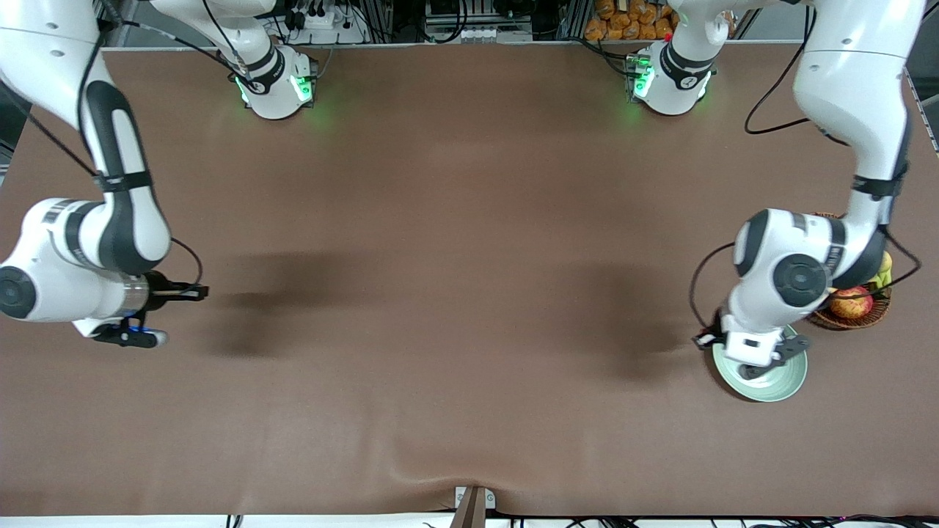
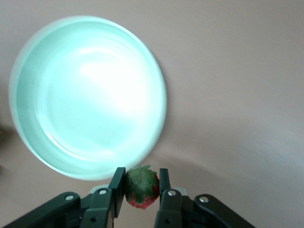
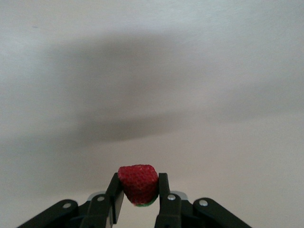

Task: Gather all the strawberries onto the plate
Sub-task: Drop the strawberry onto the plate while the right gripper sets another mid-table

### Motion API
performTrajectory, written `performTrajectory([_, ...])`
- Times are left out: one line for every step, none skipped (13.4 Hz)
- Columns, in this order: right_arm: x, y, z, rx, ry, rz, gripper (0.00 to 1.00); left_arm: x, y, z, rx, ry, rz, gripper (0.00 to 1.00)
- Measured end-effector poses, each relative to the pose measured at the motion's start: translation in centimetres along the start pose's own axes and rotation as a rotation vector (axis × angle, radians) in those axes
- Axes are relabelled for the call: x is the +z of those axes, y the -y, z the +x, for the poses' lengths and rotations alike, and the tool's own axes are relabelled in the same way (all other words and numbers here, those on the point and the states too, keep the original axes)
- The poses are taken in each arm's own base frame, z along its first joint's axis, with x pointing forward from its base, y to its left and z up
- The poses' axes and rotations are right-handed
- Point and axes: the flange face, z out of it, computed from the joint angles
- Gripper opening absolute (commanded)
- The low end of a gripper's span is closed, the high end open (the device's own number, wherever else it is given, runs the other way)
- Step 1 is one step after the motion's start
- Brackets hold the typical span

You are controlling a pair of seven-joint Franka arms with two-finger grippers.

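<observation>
My left gripper (image 2: 141,190) hangs at the rim of the pale mint-green glossy plate (image 2: 71,90), clamped on a small red green-capped strawberry (image 2: 141,187); I'd centre it over the plate and lower before letting go. My right gripper (image 3: 138,190) is moving over bare brown table (image 1: 440,220) at its own end, clamped on another red strawberry (image 3: 137,183).

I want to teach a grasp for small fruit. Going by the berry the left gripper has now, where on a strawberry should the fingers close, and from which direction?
Probably across the body's widest part, below the cap, coming from above. The left gripper, over the plate, is shut on its strawberry that way: one finger on each side, green cap and tip left free. The right gripper pinches its own strawberry likewise.
</observation>
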Motion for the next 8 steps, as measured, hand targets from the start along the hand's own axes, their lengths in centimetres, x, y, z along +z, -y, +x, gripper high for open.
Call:
performTrajectory([-0.2,2.6,-0.6,0.036,0.004,0.013,0.0,0.5,1.8,1.2,0.009,-0.005,0.009,0.0])
performTrajectory([-0.2,5.3,-1.2,0.075,0.006,0.025,0.0,1.1,3.1,2.3,0.019,-0.007,0.011,0.0])
performTrajectory([-0.3,8.0,-1.9,0.117,0.006,0.031,0.0,1.8,3.9,3.0,0.032,-0.008,0.008,0.0])
performTrajectory([-0.5,10.9,-2.8,0.162,0.004,0.035,0.0,2.6,4.5,3.5,0.045,-0.01,0.007,0.0])
performTrajectory([-0.7,14.2,-3.9,0.209,0.0,0.041,0.0,3.4,5.0,3.8,0.056,-0.017,0.013,0.0])
performTrajectory([-1.0,17.5,-5.2,0.25,0.001,0.056,0.0,4.2,5.7,4.1,0.066,-0.019,0.026,0.0])
performTrajectory([-1.2,20.7,-6.5,0.282,0.003,0.071,0.0,4.9,6.3,4.3,0.078,-0.017,0.034,0.0])
performTrajectory([-1.3,23.4,-7.8,0.311,0.005,0.083,0.0,5.3,6.7,4.4,0.083,-0.014,0.037,0.0])
